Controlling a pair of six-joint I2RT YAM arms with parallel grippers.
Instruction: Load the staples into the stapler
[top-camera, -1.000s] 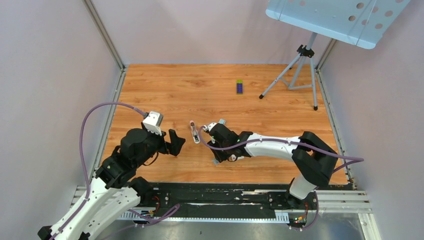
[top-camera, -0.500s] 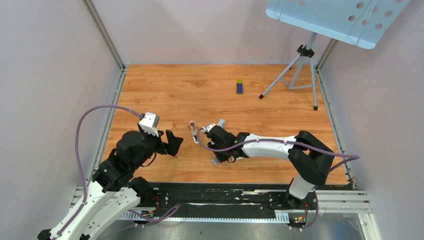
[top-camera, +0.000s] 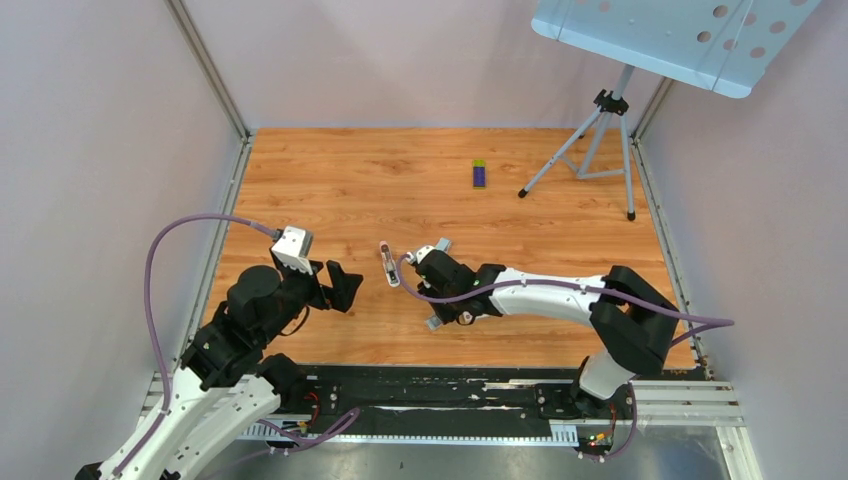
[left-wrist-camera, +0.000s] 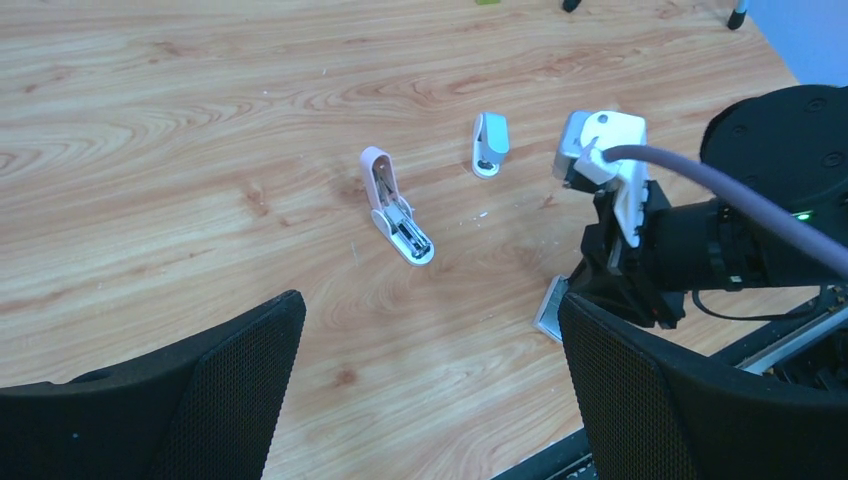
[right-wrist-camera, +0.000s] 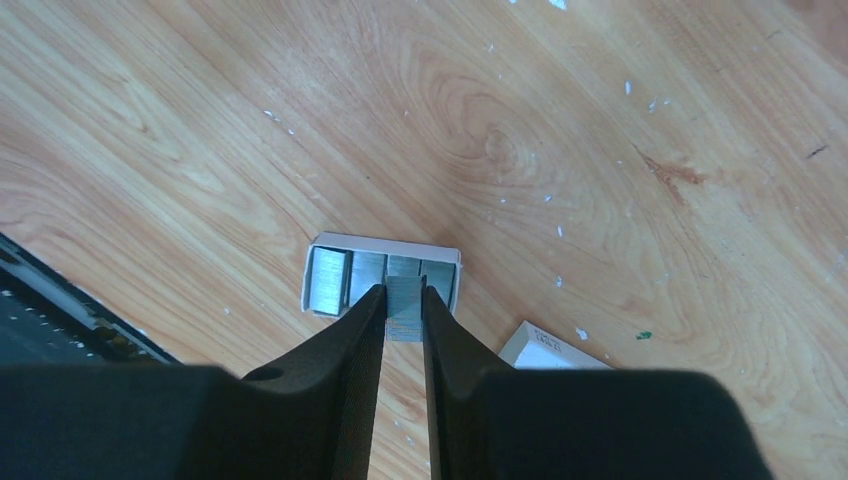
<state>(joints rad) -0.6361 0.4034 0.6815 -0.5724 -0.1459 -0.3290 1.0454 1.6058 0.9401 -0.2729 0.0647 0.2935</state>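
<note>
right pincer (right-wrist-camera: 403, 294): I see it closed on one strip of staples (right-wrist-camera: 405, 324), a finger (right-wrist-camera: 352, 340) on each long side.
staples vs pincer: the strip sits between the two fingertips, its far end over the white tray (right-wrist-camera: 318, 243); I can't tell if it's touching the tray.
staples location: near edge of the table (top-camera: 350, 180), on the right arm's side, well apart from the stapler (left-wrist-camera: 398, 207).
stapler: lies open on the wood, pink lid tipped up, between the two arms, nothing touching it.
left pincer (left-wrist-camera: 430, 310): wide open, holding nothing, hanging over bare wood to the left of the stapler.
count, staples: 1 strip in the fingers, and I count 3 more side by side in the tray; the slot behind the held strip I can't tell.
count, trays: 1.
count, staplers: 1.
count, pincers: 2.
other: 1 small light-blue and white part (left-wrist-camera: 489, 143) to the right of the stapler; 1 white card (right-wrist-camera: 552, 349) near the tray; 1 purple and green box (top-camera: 479, 173) far back; 1 tripod (top-camera: 601, 140) at the back right.
</note>
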